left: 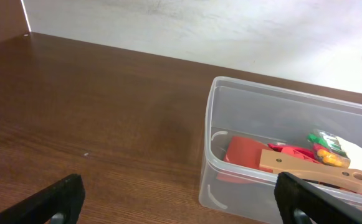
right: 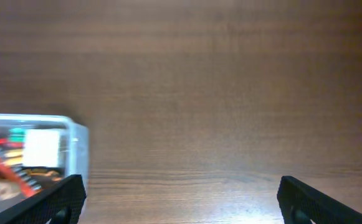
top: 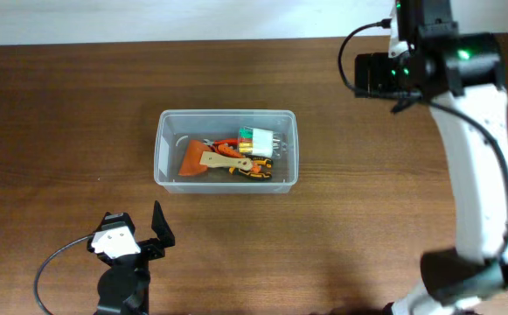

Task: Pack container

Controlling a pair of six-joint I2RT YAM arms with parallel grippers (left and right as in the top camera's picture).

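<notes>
A dark wooden table (top: 61, 131) seen from above, with the container (top: 160, 149), a large clear plastic tub with rounded corners, sitting at the centre with its long side running from 9 to 3 o'clock. Inside it lies a loose heap of tools: an orange scraper (top: 192, 162) with a pale wooden handle, pliers (top: 229, 143) with red and orange grips, and a small clear case (top: 260, 140) of coloured bits towards the 3 o'clock end. The left gripper (top: 135, 226) sits well apart from the tub at about 7 o'clock, fingers spread wide and holding nothing. The right gripper (right: 181, 186) is raised near the far edge at about 2 o'clock from the tub, its fingers also spread wide and empty, with the tub's corner just showing at 9 o'clock in its wrist view. No loose item shows on the table, so packing looks close to done. The likely trouble comes from the heap itself: in the left wrist view the scraper handle rests on top of the other tools, close to the near wall, so a nudge could tip it over the rim. The tub looks light, so an arm clipping its wall could slide or spin it. A spread finger dipping inside could also catch on the tangled pliers and drag them out.
</notes>
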